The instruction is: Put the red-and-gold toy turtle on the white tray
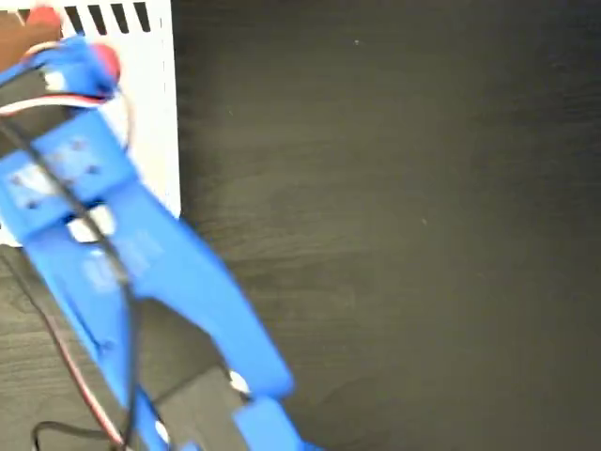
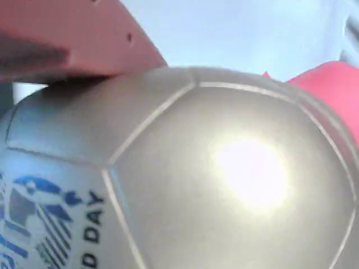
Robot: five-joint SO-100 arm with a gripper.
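My gripper (image 1: pixel 70 56), jaws hidden, grip unclear, hovers over the white striped tray (image 1: pixel 155 113); the shiny gold-shelled red toy turtle (image 2: pixel 213 185) fills my wrist view.

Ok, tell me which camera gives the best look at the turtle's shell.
The wrist view. The red-and-gold toy turtle fills the frame, showing its shiny domed shell with seam lines, blue printing and a coral-red part at right. In the fixed view, only a small red bit peeks past the blue arm, over the white tray.
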